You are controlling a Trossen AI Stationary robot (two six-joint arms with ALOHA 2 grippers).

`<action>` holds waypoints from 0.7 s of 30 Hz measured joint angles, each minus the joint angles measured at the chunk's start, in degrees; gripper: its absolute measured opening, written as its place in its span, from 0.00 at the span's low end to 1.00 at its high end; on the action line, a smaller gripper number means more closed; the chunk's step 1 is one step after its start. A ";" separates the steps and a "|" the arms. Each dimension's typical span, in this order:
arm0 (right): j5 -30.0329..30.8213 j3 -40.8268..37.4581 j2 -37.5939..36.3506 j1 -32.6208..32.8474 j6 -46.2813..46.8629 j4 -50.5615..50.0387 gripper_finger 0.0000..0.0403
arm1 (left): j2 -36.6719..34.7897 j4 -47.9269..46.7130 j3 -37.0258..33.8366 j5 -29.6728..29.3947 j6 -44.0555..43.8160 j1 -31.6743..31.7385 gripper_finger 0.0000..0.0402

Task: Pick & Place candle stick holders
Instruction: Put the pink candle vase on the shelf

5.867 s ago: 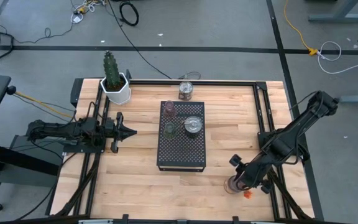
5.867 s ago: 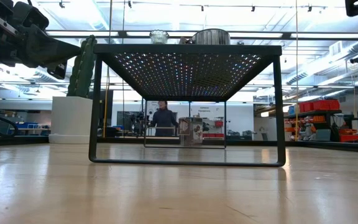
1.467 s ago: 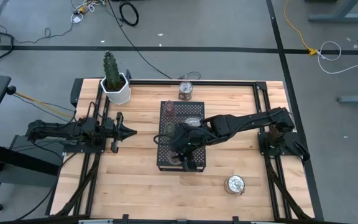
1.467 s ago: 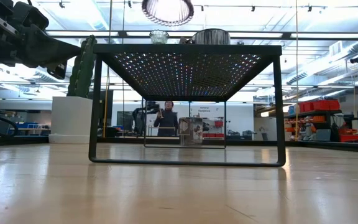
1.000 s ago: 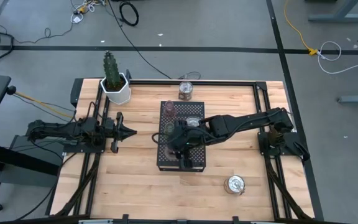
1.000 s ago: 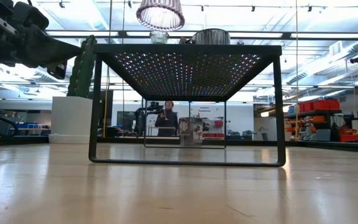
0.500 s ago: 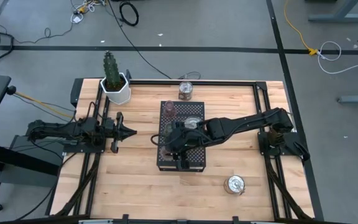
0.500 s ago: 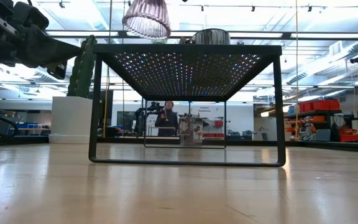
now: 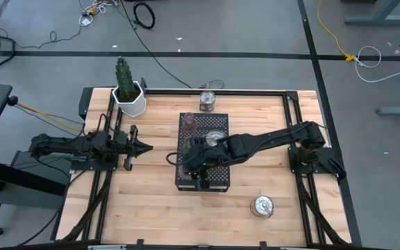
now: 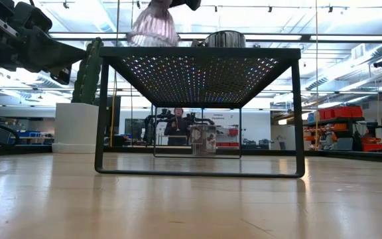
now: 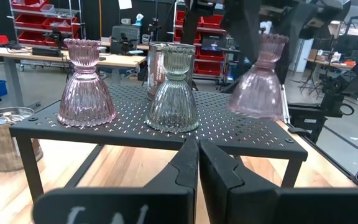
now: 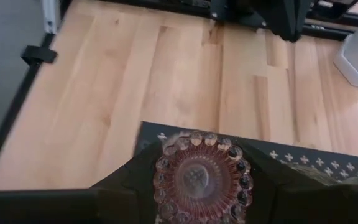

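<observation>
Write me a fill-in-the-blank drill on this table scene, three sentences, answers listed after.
1. The right pincer is closed on a ribbed glass holder whose colour is ____.
2. On the black perforated stand, between the standing pink holder and the carried one, stands a holder whose colour is ____.
3. The left pincer waits with its fingers ____, beside the stand.

Missing words: pink; green; shut

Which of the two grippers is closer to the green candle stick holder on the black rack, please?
The right. The right gripper, carrying a pink holder, hangs over the black rack just beside the green candle stick holder. The left gripper waits off the rack, out over the table.
</observation>
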 joint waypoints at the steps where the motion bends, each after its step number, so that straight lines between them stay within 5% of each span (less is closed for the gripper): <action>1: 0.77 0.00 0.35 -0.01 -0.15 0.04 0.41 | 0.00 -0.02 0.01 0.01 0.02 0.00 0.05; 21: 1.55 0.00 2.00 -1.20 -1.06 0.25 0.41 | 0.00 0.02 -0.01 0.00 0.00 0.00 0.05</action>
